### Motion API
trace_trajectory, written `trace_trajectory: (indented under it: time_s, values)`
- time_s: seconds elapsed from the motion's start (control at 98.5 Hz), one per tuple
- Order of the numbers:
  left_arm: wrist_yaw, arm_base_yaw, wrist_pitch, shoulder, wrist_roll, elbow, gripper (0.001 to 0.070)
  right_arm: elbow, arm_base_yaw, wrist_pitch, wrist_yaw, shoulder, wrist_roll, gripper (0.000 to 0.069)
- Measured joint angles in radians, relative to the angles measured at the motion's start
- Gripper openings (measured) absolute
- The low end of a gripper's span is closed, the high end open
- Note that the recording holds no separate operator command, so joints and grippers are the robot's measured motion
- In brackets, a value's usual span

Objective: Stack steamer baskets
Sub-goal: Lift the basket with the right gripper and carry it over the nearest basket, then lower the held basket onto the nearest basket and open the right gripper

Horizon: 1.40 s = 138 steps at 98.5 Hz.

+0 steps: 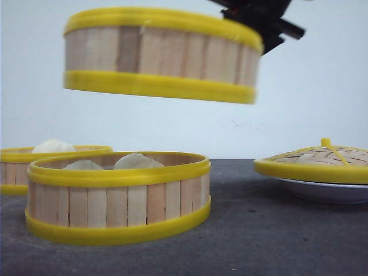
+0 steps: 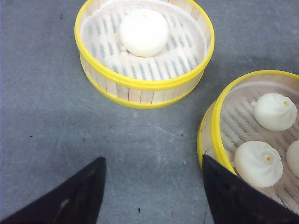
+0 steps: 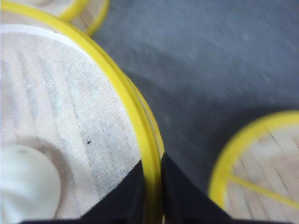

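A steamer basket [image 1: 161, 54] hangs tilted in the air, high over the table. My right gripper [image 3: 153, 172] is shut on its yellow rim [image 3: 135, 116], one finger inside, one outside; a white bun [image 3: 25, 184] lies in it. Below stands a second steamer basket [image 1: 118, 195] holding buns, also seen in the left wrist view [image 2: 219, 121]. A third steamer basket [image 1: 34, 161] with one bun [image 2: 143, 31] sits behind at the left. My left gripper [image 2: 152, 163] is open above bare table beside the second basket.
A woven domed lid [image 1: 322, 161] with a yellow rim rests on a white plate [image 1: 325, 190] at the right; its edge shows in the right wrist view [image 3: 261, 163]. The tabletop [image 1: 259, 230] is dark grey.
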Motion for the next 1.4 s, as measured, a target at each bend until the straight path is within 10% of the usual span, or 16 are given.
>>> trace_trajectory:
  time_s: [1.401]
  values:
    - [0.000, 0.000, 0.000, 0.000, 0.000, 0.000, 0.0392, 0.029, 0.071, 0.204, 0.043, 0.283, -0.001, 0.0023]
